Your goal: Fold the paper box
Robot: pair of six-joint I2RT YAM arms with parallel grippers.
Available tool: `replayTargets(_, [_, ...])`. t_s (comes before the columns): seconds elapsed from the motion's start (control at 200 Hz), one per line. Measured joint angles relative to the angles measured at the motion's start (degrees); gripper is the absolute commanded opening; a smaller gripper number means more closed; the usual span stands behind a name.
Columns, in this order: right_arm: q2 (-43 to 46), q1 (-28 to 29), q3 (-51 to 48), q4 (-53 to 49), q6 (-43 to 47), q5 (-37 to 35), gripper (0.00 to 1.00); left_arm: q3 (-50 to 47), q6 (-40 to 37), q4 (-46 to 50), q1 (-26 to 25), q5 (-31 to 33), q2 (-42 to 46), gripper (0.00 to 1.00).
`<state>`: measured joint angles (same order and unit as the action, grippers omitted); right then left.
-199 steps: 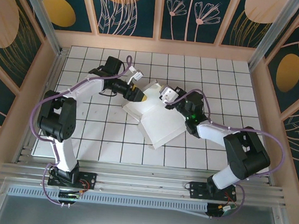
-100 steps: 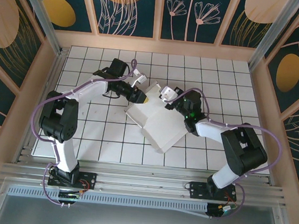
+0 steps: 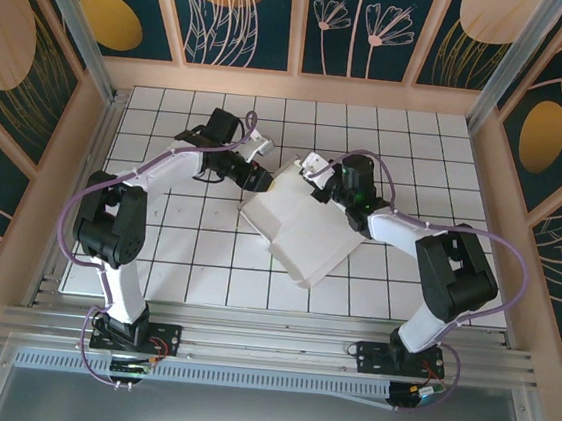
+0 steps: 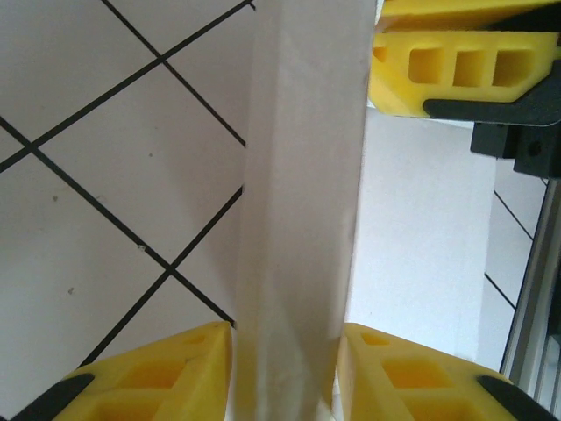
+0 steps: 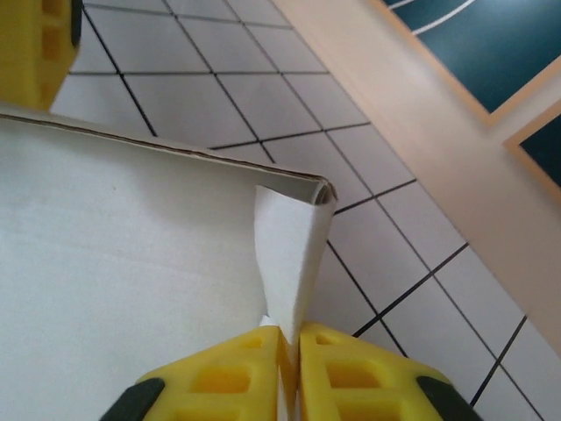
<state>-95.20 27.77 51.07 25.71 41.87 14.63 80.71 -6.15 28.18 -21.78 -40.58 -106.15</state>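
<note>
I have the paper box (image 3: pixel 299 235) lying near the middle of the tabletop (image 3: pixel 155 258), turned at an angle to the grid lines, between my 2 arms. Its near part lies flat. Its far edge stands raised where both tools meet it.

The left arm (image 3: pixel 108 228) rises from its base at the near edge and bends at the elbow over the left side of the tabletop. Its forearm runs away from me and to the right. The wrist then turns so the left tool (image 3: pixel 261 178) points right, at the box's far left corner. In the left wrist view its 2 yellow fingers (image 4: pixel 158 381) sit on either side of an upright folded panel (image 4: pixel 298 219) of the box and press against it, so I read that tool as pinching the panel.

The right arm (image 3: pixel 455 279) folds at its elbow on the right and reaches left and away from me, low over the tabletop. That brings the right tool (image 3: pixel 316 182) to the box's far edge, near the left tool. In the right wrist view its fingers (image 5: pixel 368 377) are pressed nearly together, with a thin flap (image 5: pixel 294 254) nipped between them. The flap stands up at the box's corner.
</note>
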Motion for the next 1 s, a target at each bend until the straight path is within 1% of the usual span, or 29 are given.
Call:
replayTargets(0.08, [-0.8, -0.4, 1.9, -3.5, -1.0, 1.2, 0.21, 0.0, 0.0, 0.1, 0.0, 0.8, 0.0, 0.36])
replayTargets(0.165, [-1.3, -1.2, 3.3, -6.4, -2.4, 3.2, 0.13, 0.1, 0.0, 0.1, 0.0, 0.9, 0.0, 0.36])
replayTargets(0.235, [-1.3, -1.9, 3.6, -7.2, -3.6, 4.5, 0.12, 0.2, 0.0, 0.1, 0.0, 0.8, 0.0, 0.35])
replayTargets(0.305, [-1.3, -2.4, 3.6, -7.9, -4.1, 5.0, 0.16, 0.2, 0.2, 0.1, -0.2, 0.8, 0.0, 0.32])
replayTargets(0.345, [-1.4, -2.5, 3.6, -8.3, -4.3, 5.2, 0.19, 0.2, 0.2, 0.1, -0.3, 0.8, 0.0, 0.30])
replayTargets(0.44, [-1.6, -2.6, 3.8, -9.7, -4.7, 5.9, 0.28, 0.2, 0.3, 0.2, -0.5, 0.8, 0.0, 0.29])
replayTargets(0.536, [-3.0, -2.7, 5.2, -11.7, -4.7, 6.9, 0.30, 0.2, 0.4, 0.2, -0.8, 0.9, 0.0, 0.29])
replayTargets(0.686, [-5.2, -3.5, 6.9, -13.6, -5.0, 8.4, 0.26, 0.2, 0.4, 0.2, -1.0, 1.1, 0.0, 0.29])
replayTargets(0.881, [-6.6, -3.8, 7.9, -15.2, -5.0, 9.4, 0.27, 0.2, 0.4, 0.2, -1.2, 1.1, 0.0, 0.28])
replayTargets(1.001, [-7.7, -3.8, 9.1, -16.3, -4.9, 9.5, 0.20, 0.2, 0.4, 0.4, -1.5, 1.7, -0.1, 0.28])
